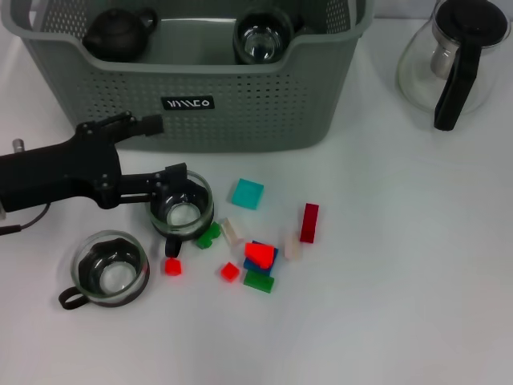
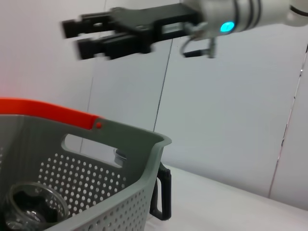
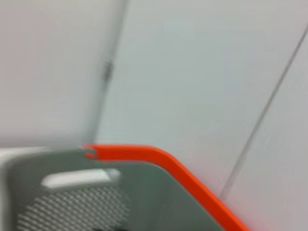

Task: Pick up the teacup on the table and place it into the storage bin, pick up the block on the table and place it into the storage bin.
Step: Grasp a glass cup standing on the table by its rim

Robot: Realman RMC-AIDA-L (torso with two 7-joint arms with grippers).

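Two glass teacups with black handles stand on the white table: one in front of the storage bin, the other nearer the front left. My left gripper reaches in from the left and is open, its lower finger at the far rim of the first teacup, its upper finger by the bin's front wall. Loose blocks lie to the right of that cup, among them a cyan block and a dark red one. My right gripper hangs high in the left wrist view, open and empty.
Inside the bin sit a dark teapot and a glass cup. A glass kettle with a black handle stands at the back right. Small red, green, blue and white blocks cluster mid-table. The bin wall fills the lower left of the left wrist view.
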